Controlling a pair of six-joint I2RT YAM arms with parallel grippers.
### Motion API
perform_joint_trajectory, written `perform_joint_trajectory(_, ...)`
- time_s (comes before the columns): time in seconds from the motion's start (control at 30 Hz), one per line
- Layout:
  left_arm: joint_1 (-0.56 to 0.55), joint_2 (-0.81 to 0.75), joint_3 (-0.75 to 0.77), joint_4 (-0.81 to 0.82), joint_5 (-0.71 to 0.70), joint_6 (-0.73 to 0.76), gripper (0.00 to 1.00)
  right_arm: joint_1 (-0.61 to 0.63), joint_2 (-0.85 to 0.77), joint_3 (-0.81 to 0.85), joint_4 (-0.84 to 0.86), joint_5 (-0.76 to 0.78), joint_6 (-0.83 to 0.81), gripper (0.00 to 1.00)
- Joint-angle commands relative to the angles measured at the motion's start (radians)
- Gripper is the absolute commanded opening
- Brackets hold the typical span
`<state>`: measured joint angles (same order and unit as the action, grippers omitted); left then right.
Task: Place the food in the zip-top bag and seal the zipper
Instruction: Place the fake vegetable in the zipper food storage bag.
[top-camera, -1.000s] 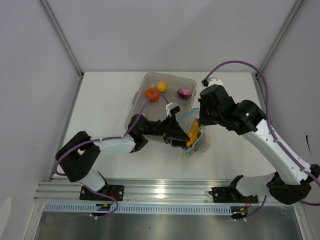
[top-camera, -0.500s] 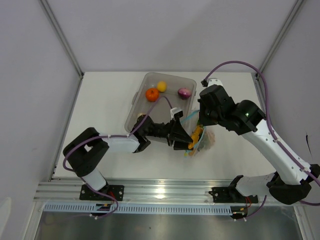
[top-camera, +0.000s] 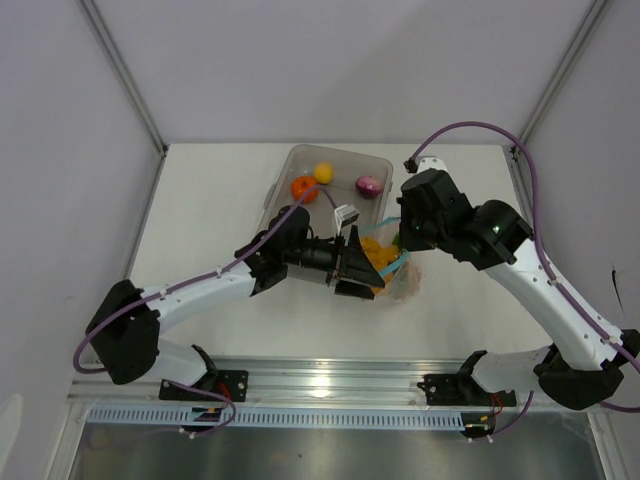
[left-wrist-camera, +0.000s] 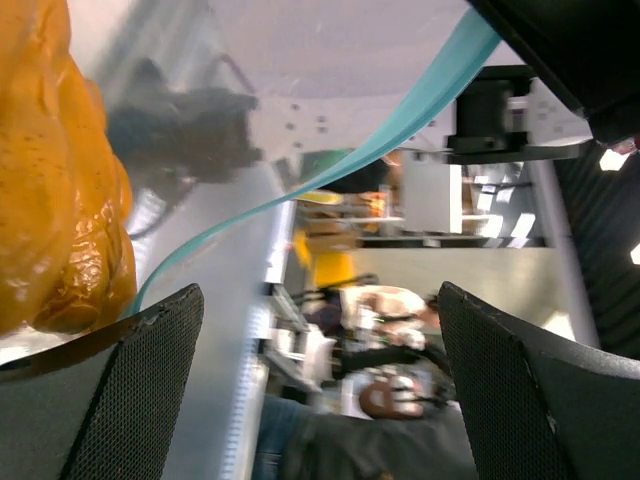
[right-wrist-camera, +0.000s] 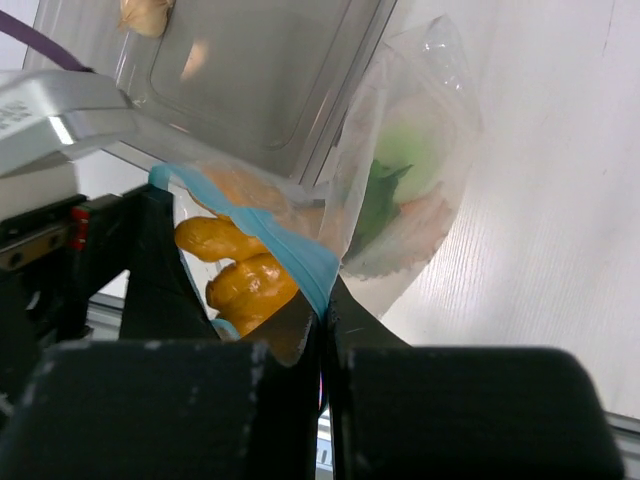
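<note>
- The filling step seemed to be in hand: the right gripper (right-wrist-camera: 322, 318) was pinched tight on the zipper (right-wrist-camera: 285, 245) and held up the mouth of the zip-top bag (right-wrist-camera: 425, 130).
- The left gripper (left-wrist-camera: 318, 300) stood wide at that mouth and held nothing. A lumpy orange piece (right-wrist-camera: 245, 280) lay just inside, at 2 o'clock of it.
- Seen from above, the bag was at 5 o'clock of the tray (top-camera: 340, 150), where the tomato (top-camera: 303, 187), lemon (top-camera: 323, 172) and onion (top-camera: 369, 185) lay.
- In my judgement, the next move called for the left gripper to go toward 11 o'clock for one of them.

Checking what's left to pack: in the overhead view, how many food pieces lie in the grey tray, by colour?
Orange tomato: 1
Yellow lemon: 1
Purple onion: 1
Total: 3
</note>
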<state>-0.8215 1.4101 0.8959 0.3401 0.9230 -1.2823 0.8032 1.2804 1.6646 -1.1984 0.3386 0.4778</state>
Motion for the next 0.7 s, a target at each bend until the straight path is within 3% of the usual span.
perform_joint_trajectory(0.0,0.005,-0.089,0.104,-0.340,-0.096,0.289,0.99,-0.002,-0.033,0.008,0.034,0.004,0.002,0.00)
perform_joint_trajectory(0.07,0.004,-0.124,0.139,-0.474,-0.177,0.390,0.99,-0.002,-0.035,0.004,0.034,0.004,0.001,0.00)
perform_joint_trajectory(0.3,-0.002,-0.295,0.156,-0.644,-0.427,0.566,0.98,-0.002,-0.036,-0.011,0.037,0.004,0.002,0.00)
perform_joint_trajectory(0.47,-0.022,-0.307,0.248,-0.765,-0.608,0.609,0.82,-0.002,-0.033,-0.020,0.045,-0.001,0.005,0.00)
perform_joint_trajectory(0.67,-0.065,-0.240,0.302,-0.771,-0.621,0.592,0.63,-0.002,-0.013,0.015,0.046,-0.009,0.007,0.00)
